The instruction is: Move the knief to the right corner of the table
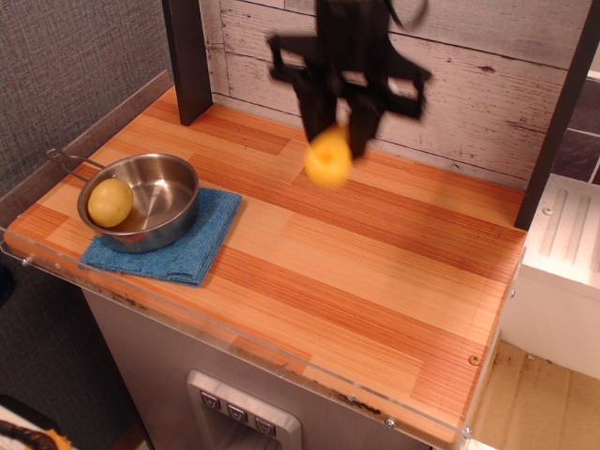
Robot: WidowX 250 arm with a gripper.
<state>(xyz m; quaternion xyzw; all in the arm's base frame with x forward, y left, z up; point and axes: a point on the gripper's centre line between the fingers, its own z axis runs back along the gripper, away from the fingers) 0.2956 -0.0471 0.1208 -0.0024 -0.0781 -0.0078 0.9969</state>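
Note:
My gripper [339, 131] is blurred with motion, high above the back middle of the table [375, 281]. It is shut on the knief [328, 159], whose yellow handle hangs down below the fingers; the white blade is hidden between them. The knife is well clear of the wooden top.
A steel bowl [150, 202] holding a yellow ball-like fruit [111, 202] sits on a blue cloth [192, 246] at the left. A dark post [187, 56] stands at the back left, another post [558, 112] at the right. A clear acrylic rim [234, 339] runs along the front edge.

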